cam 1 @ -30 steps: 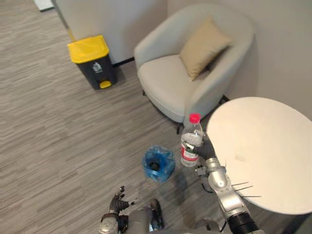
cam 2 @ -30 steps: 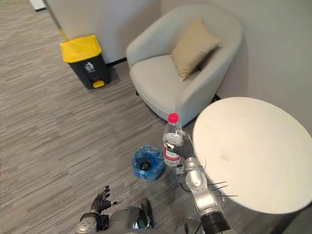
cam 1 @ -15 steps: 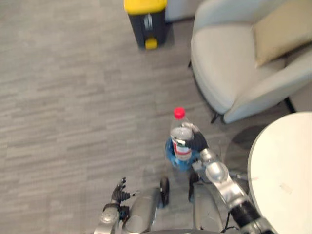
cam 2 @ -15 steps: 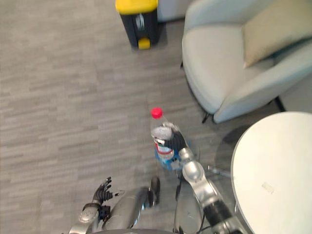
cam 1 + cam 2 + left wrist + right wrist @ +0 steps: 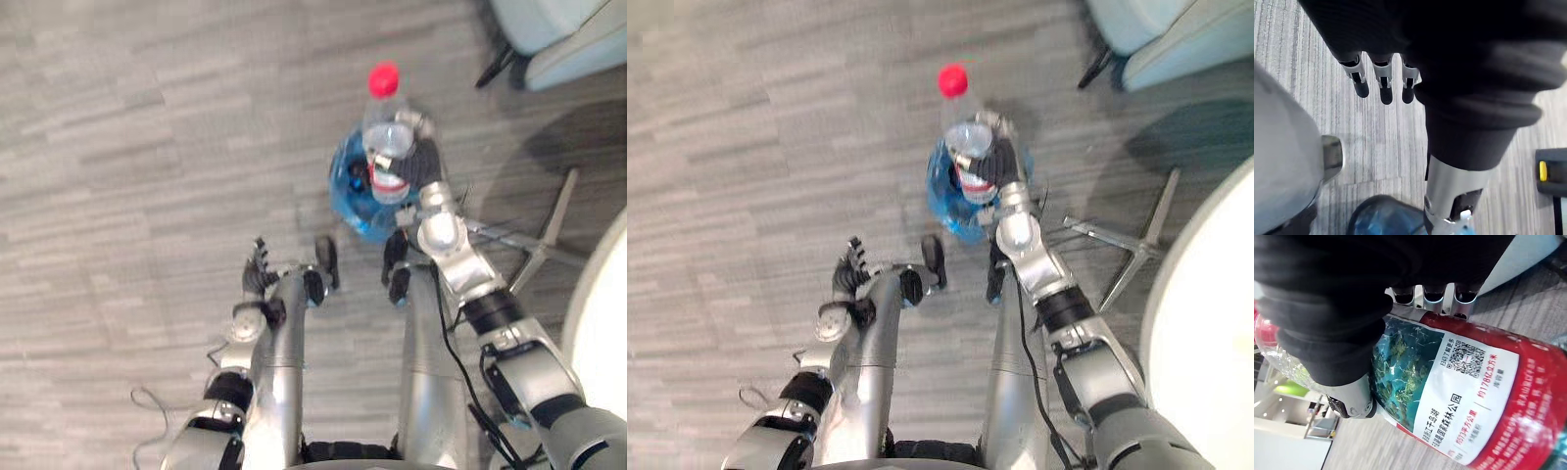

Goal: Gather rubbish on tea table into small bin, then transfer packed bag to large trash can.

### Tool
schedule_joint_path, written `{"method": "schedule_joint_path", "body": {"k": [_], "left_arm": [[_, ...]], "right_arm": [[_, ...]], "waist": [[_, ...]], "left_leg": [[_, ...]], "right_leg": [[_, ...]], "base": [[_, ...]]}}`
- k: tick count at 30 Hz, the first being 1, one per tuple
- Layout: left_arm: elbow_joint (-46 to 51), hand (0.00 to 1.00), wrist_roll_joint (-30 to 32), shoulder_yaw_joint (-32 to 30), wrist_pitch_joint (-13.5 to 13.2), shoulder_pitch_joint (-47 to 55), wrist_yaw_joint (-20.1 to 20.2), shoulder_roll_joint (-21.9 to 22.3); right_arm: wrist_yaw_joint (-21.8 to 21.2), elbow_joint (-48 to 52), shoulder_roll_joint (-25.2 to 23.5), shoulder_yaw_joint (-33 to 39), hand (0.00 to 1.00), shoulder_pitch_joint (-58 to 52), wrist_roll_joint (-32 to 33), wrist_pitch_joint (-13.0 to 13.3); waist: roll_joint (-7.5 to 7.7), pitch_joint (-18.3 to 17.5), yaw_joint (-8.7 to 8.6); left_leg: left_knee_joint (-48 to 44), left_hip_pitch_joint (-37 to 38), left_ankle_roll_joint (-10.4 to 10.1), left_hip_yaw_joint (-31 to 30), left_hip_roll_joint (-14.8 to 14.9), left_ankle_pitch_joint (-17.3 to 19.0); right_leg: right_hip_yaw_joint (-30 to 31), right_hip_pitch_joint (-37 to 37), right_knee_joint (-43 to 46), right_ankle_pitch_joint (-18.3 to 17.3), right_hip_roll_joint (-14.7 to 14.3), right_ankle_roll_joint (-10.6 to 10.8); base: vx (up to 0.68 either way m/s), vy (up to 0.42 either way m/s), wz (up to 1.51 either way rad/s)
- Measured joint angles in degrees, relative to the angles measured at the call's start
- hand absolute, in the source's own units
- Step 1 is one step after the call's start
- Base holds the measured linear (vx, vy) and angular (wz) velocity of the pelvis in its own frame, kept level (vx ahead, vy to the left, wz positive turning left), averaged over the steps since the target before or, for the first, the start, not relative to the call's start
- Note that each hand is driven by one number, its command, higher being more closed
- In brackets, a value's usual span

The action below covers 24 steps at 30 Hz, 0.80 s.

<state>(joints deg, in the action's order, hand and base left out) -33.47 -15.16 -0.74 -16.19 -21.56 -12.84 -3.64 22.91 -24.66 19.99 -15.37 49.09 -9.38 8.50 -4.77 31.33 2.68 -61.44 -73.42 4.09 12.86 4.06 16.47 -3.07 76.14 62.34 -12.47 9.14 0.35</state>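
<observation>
Right hand (image 5: 419, 168) around red-capped clear bottle (image 5: 385, 122)

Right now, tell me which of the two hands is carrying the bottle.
The right hand: its fingers are curled round the red-capped bottle. The left hand hangs empty, fingers straight.

Held: bottle (image 5: 388, 137) in right hand (image 5: 419, 162), fingers curled round label, cap end away from robot, overlapping small bin (image 5: 348, 194) from above. On floor: small bin, left of table base (image 5: 545, 230). Tea table (image 5: 607, 323) rim far right. Armchair (image 5: 568, 29) beyond it. Left hand (image 5: 257, 279) low, left of bin, fingers straight, touching nothing.
</observation>
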Motion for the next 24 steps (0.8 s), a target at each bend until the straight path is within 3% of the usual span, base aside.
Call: {"method": "schedule_joint_path", "body": {"k": [2, 3, 8, 15, 21, 24], "left_arm": [[1.28, 0.00, -0.20, -1.01, -0.35, -0.01, -0.05, -0.12], [1.39, 0.00, -0.28, -1.30, -0.41, 0.01, -0.10, -0.20], [1.96, 0.00, -1.24, -1.61, 0.53, 0.04, -0.10, -1.78], [2.59, 0.00, -1.20, -2.42, 0.88, 0.00, -0.12, -2.34], [2.92, 0.00, -0.89, -3.44, 0.98, 0.10, -1.13, -2.18], [2.90, 0.00, 0.17, -3.40, 1.01, 0.27, -1.03, -2.20]], "right_arm": [[0.26, -1.79, 0.16, 0.13, 1.00, 1.48, 1.46, -0.01], [0.48, -2.87, 0.18, 0.42, 0.00, 1.74, 2.83, -0.02], [0.38, -8.43, -1.51, 1.36, 0.00, 1.91, 5.71, -0.18], [0.46, -7.49, -1.77, 2.56, 0.00, 1.04, 5.62, -0.21], [1.03, 6.65, -1.48, 2.50, 0.00, -6.29, -2.93, 0.26], [0.76, 8.35, -1.45, 1.57, 0.00, -9.67, -6.86, 1.27]], "waist": [[0.00, 0.00, 0.74], [0.00, 0.00, 1.37], [0.03, -0.01, 1.43], [0.12, -0.06, 1.33], [0.43, -0.21, 0.64], [1.17, -0.48, 0.35]], "left_leg": [[-1.34, -2.54, 0.11, -0.13, 0.22, 0.06], [-1.81, -3.82, 0.11, -0.09, 0.44, 0.07], [-2.11, -5.60, 0.12, 1.27, 2.00, 0.05], [-3.18, -6.41, 0.17, 1.38, 2.97, 0.05], [-3.37, -5.09, 0.26, 0.61, 4.19, 0.10], [-1.99, -3.21, 0.30, 0.82, 4.95, 0.15]], "right_leg": [[0.02, 2.40, 1.10, 0.00, -0.03, 0.00], [0.02, 3.64, 1.43, -0.02, -0.05, 0.04], [-0.09, 5.40, 1.54, -0.10, -0.03, 0.18], [-0.28, 5.90, 1.65, 0.29, -0.58, 0.27], [-1.37, 3.83, 0.53, 0.41, -1.66, 0.23], [-1.56, 1.88, -1.55, 1.00, -2.44, 0.14]], "base": [[-0.13, 0.022, 0.04], [-0.12, 0.025, 0.00], [-0.10, 0.017, 0.05], [-0.06, 0.032, -0.06], [-0.07, 0.026, -0.09], [-0.08, 0.014, -0.15]]}}
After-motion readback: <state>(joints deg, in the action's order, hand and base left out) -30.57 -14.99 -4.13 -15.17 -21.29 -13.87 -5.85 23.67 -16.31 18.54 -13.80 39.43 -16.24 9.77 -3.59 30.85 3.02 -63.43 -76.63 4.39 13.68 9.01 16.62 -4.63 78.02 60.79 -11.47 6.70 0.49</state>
